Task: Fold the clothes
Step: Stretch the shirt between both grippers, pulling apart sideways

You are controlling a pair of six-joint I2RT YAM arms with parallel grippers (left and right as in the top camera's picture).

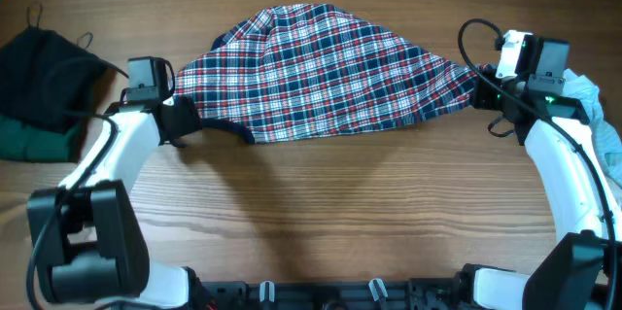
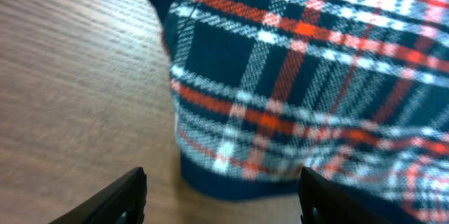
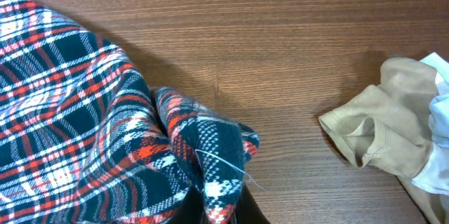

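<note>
We see wooden tabletop (image 1: 321, 203). Plaid shirt (image 1: 321, 72) lies spread on far half, long axis left-right, domed edge toward far side, straighter navy-trimmed hem toward robot base. We note black-and-green garment (image 1: 39, 96) at left edge and beige and pale-blue garment (image 3: 386, 119) at right, both apart from shirt. Right gripper (image 1: 479, 91) pressed together, pinching shirt's bunched right tip. Left gripper (image 2: 223, 182) spread, fingers (image 2: 130, 192) either side of shirt's navy left corner, not clamping.
</note>
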